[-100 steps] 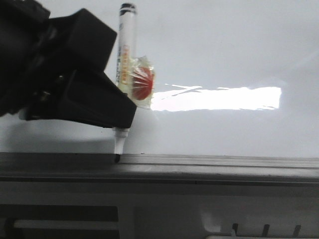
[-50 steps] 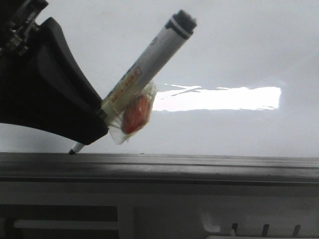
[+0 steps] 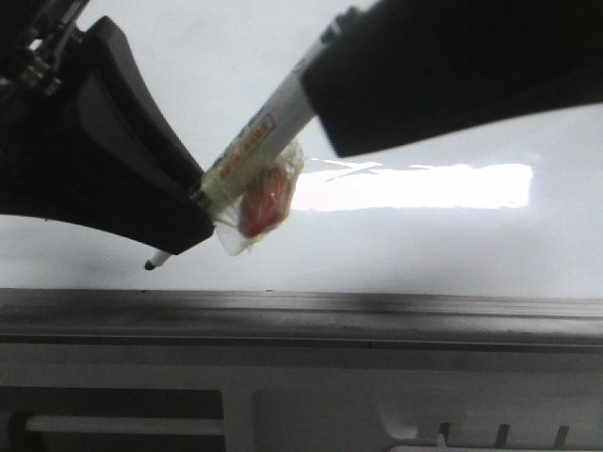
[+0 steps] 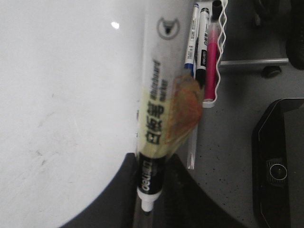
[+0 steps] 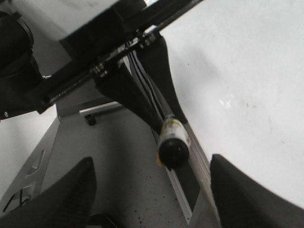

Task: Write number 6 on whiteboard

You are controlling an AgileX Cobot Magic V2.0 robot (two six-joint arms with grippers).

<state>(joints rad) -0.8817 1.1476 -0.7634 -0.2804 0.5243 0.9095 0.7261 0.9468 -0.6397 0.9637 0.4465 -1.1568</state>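
Note:
My left gripper (image 3: 193,221) is shut on a whiteboard marker (image 3: 254,151) that tilts up to the right, its black tip (image 3: 151,266) just above the grey rim. A red-orange thing under clear tape (image 3: 264,202) sticks to the barrel. The left wrist view shows the marker (image 4: 154,118) clamped between the fingers, at the left gripper (image 4: 147,209). My right gripper (image 3: 377,94) is open around the marker's rear end; in its wrist view the black end cap (image 5: 173,149) sits ahead of the open right gripper (image 5: 156,199). The whiteboard (image 3: 424,245) shows no number 6.
The board's grey rim (image 3: 377,309) runs across below the marker. A white wire tray with several markers (image 4: 209,52) stands on the grey floor past the board's edge. A black device (image 4: 278,166) lies nearby. The left arm's body (image 5: 109,42) fills the space in front of the right gripper.
The right gripper has come in from the upper right and now surrounds the marker's rear end. The marker tip has risen slightly off the rim.

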